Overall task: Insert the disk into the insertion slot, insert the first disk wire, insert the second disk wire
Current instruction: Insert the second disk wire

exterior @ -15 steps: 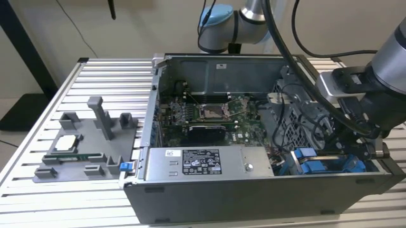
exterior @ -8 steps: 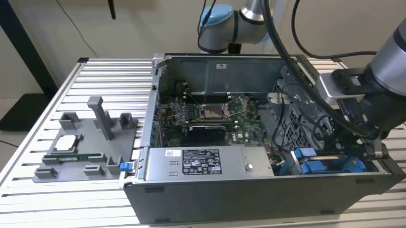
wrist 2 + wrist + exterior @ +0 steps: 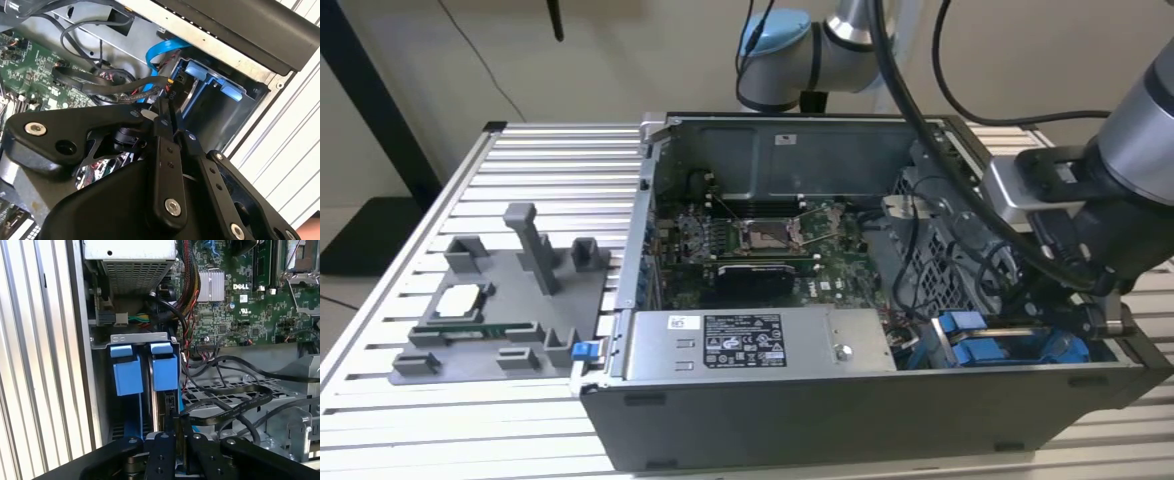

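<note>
Disk seated upright in the slot of the drive cage, at the case corner beside the power supply; a second blue carrier stands just beside it. Case lies open on the slatted tabletop, motherboard exposed. Claw sits at the disk's rear edge, fingers nearly closed on a black wire connector, touching the disk.
</note>
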You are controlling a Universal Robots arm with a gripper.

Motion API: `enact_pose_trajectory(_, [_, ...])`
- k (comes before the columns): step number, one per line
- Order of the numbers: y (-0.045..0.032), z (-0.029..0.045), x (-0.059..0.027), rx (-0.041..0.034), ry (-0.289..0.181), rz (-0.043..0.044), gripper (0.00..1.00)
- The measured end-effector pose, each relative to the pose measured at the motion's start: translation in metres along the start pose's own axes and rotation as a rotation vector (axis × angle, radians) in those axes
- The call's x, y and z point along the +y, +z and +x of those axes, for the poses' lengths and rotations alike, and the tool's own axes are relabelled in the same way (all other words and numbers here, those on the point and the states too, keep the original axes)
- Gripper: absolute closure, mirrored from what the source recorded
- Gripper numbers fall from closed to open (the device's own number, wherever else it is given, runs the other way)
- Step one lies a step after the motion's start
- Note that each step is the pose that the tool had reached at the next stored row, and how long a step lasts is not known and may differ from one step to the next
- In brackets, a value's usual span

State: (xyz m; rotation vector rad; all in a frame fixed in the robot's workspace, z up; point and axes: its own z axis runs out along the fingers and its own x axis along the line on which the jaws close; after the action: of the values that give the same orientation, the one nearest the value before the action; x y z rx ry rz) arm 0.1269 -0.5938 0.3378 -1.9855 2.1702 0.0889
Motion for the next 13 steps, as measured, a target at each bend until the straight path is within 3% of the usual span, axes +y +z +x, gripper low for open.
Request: enact_pose_trajectory(13, [0.0049, 0.0008, 0.0004, -0.0065, 0.001, 0.0, 1.0])
